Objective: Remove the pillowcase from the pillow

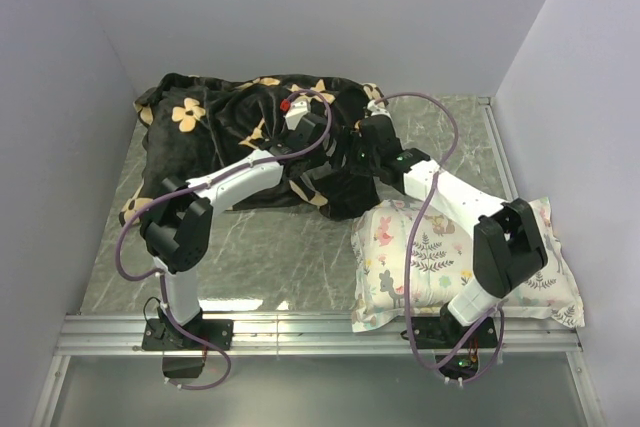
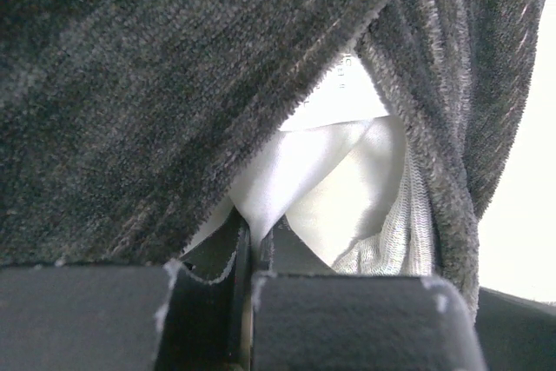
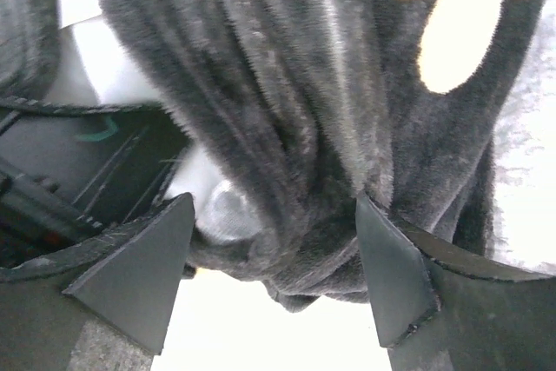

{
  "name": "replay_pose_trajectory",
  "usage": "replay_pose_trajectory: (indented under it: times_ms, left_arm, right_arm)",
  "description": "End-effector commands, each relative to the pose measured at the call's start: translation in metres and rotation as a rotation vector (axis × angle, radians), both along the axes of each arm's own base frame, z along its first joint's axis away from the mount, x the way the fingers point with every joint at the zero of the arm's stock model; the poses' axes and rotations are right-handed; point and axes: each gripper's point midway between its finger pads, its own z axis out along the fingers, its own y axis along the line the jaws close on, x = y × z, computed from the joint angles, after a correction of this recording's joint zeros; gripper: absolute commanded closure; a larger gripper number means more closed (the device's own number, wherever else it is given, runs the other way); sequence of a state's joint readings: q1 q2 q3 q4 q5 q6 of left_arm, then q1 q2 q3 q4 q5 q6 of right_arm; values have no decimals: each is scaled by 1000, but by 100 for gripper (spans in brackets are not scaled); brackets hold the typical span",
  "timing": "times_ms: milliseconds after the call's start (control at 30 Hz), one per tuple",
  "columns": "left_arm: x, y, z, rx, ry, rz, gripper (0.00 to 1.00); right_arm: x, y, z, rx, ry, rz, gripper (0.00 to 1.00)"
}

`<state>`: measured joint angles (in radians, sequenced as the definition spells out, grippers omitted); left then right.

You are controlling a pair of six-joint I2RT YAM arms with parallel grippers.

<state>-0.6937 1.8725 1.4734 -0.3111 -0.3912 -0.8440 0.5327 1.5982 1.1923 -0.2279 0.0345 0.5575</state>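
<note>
While the pillowcase (image 1: 250,137) wraps nearly all of the pillow (image 2: 347,180), you should count the task as barely begun. From above you see only a black, flower-printed heap at the back of the surface (image 1: 300,247), left of centre, with no white cloth showing. The left wrist view tells you more: the plush parts at its open end, and the white pillow shows through that gap. As far as the pictures go, nothing has been drawn off, so the whole cover is left to strip.

Your left gripper (image 2: 252,236) is clenched on a pinch of the white pillow cloth just inside the opening. The black edge of the pillowcase drapes over and around its fingers.

Your right gripper (image 3: 274,206) stands with its jaws spread wide. A thick fold of the black pillowcase hangs between them, filling most of the gap, but it is not clamped. From above, both grippers sit deep in the heap, close together near its right half.

You seem to have the pillow anchored on one side and the cover free on the other. To my eye the next pull needs the right gripper to take the plush.

At the front right a floral pillow (image 1: 390,257) lies under the right arm, just beside the cover's near corner.
</note>
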Motion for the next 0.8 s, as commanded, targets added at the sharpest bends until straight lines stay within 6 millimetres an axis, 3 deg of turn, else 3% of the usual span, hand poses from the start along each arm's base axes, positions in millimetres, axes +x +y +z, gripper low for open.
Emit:
replay_pose_trajectory:
  times_ms: [0, 133, 233, 267, 300, 400, 433, 467, 500, 567, 600, 767]
  left_arm:
    - [-6, 10, -11, 14, 41, 5, 100]
    - [-6, 8, -2, -10, 27, 1, 100]
    - [-4, 6, 4, -23, 18, 1, 100]
    - [-4, 4, 6, -27, 16, 1, 100]
    - [-1, 3, 11, -32, 7, 3, 100]
    - [9, 9, 19, -34, -9, 37, 100]
    - [13, 16, 19, -34, -4, 56, 100]
    - [18, 22, 22, -58, -4, 77, 100]
    - [29, 41, 24, -81, -1, 116, 100]
    - [41, 57, 45, -160, -33, 144, 100]
    - [51, 74, 55, -181, -55, 182, 100]
    - [67, 119, 113, -235, -148, 269, 100]
  right_arm:
    - [11, -3, 3, -11, -13, -68, 17]
    - [24, 3, -3, -39, 17, -77, 18]
    - [25, 4, -29, -89, 78, -73, 25]
    - [25, 1, -33, -106, 83, -77, 46]
    - [23, -3, -37, -119, 89, -83, 59]
    - [14, -25, -44, -125, 85, -117, 95]
    - [5, -33, -44, -113, 82, -117, 99]
    - [6, -44, -45, -113, 82, -134, 100]
    - [0, -53, -50, -121, 94, -143, 100]
    - [0, -67, -43, -111, 81, -163, 100]
    - [0, -72, -43, -106, 79, -169, 100]
    - [2, -88, -46, -89, 87, -194, 100]
